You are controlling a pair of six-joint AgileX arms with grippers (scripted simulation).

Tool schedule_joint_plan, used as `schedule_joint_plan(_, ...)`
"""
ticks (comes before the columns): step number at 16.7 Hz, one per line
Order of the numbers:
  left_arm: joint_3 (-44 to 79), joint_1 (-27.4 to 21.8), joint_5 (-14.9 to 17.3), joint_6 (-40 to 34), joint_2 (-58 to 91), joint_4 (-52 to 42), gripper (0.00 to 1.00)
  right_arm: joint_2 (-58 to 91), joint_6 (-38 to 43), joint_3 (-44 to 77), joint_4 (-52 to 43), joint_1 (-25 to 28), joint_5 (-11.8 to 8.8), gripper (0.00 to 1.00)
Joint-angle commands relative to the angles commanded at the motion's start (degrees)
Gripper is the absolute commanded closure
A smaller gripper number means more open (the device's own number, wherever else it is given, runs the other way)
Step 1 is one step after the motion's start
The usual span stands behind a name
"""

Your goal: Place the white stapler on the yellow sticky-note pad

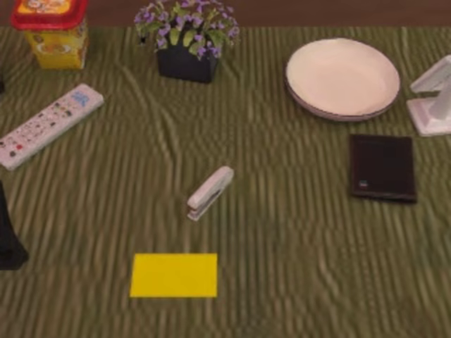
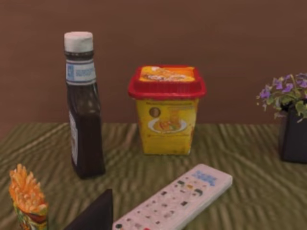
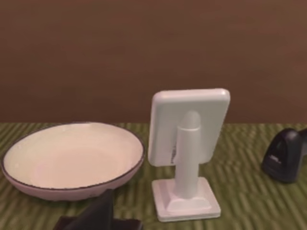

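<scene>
The white stapler (image 1: 210,191) lies slantwise near the middle of the green cloth, untouched. The yellow sticky-note pad (image 1: 174,274) lies flat a short way nearer the front edge, with nothing on it. My left gripper (image 1: 7,243) is parked at the table's left edge, far from both; one dark finger (image 2: 98,213) shows in its wrist view, well off centre, with the jaws open and empty. My right gripper (image 3: 136,223) is outside the top view. It is open too, with one finger (image 3: 98,211) showing in front of the plate.
A long white remote (image 1: 48,124) and a yellow tub with a red lid (image 1: 55,29) are at back left, beside a dark sauce bottle (image 2: 84,105). A flower pot (image 1: 187,42) stands at back centre. A plate (image 1: 342,77), a white stand (image 1: 437,98) and a black wallet (image 1: 382,167) are at right.
</scene>
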Motion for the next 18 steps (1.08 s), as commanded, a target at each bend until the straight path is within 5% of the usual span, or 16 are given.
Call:
schedule_joint_plan(8, 11.9, -4.2, 1.0, 0.9, 10.5, -9.0, 0.00, 0.0, 0.0, 0.0, 0.0, 0.0, 0.0, 0.00)
schedule_joint_plan(18, 53.9, -19.1, 5.1, 2.7, 66.7, -51.1, 0.00, 0.0, 0.0, 0.0, 0.0, 0.0, 0.0, 0.00)
